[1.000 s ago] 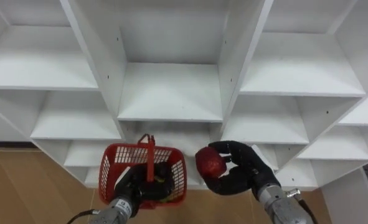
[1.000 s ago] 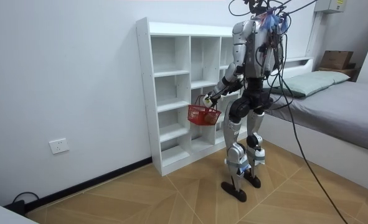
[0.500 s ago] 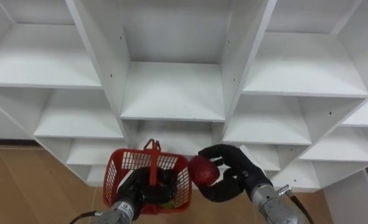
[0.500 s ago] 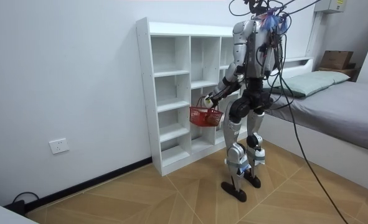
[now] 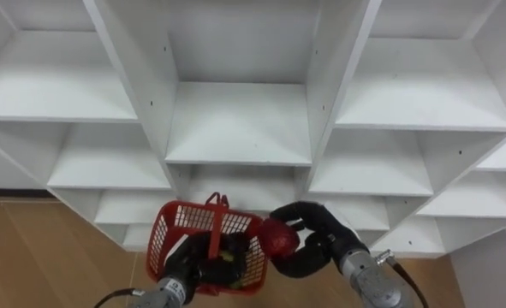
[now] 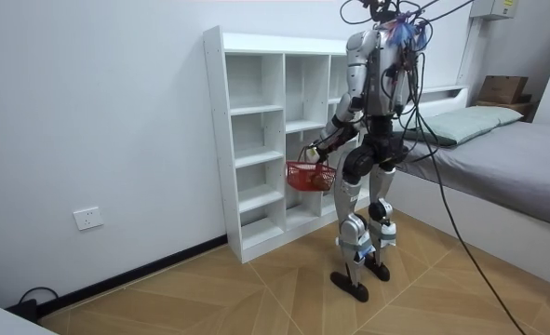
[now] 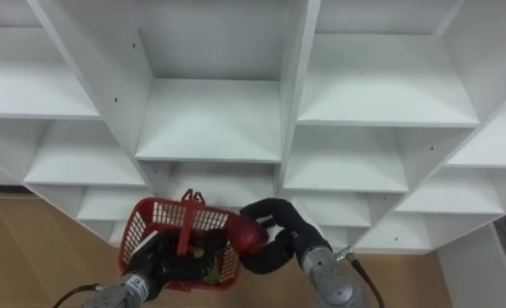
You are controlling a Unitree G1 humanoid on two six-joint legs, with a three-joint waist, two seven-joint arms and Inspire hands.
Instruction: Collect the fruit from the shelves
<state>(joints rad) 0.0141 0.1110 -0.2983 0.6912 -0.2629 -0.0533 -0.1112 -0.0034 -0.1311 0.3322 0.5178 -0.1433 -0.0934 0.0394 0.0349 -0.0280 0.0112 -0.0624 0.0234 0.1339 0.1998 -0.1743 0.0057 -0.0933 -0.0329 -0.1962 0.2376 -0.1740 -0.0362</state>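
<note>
Left eye view: right robot hand (image 5: 319, 242) clamps red fruit (image 5: 278, 239), left robot hand (image 5: 196, 264) grips basket (image 5: 161, 233); room view adds bed (image 6: 526, 158).

Left hand (image 5: 193, 267): lower left, fingers curled round handle of basket (image 5: 171, 224), forearm entering from bottom edge. Right hand (image 5: 317, 239): lower right, palm turned inward, fingers and thumb wrapped round red apple (image 5: 278, 240). Elbows bent, forearms forward.

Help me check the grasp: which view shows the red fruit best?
The left eye view: the red fruit shows at the red basket's rim, the right hand curled round it. The right eye view shows much the same; in the room view it's too small to tell.
</note>
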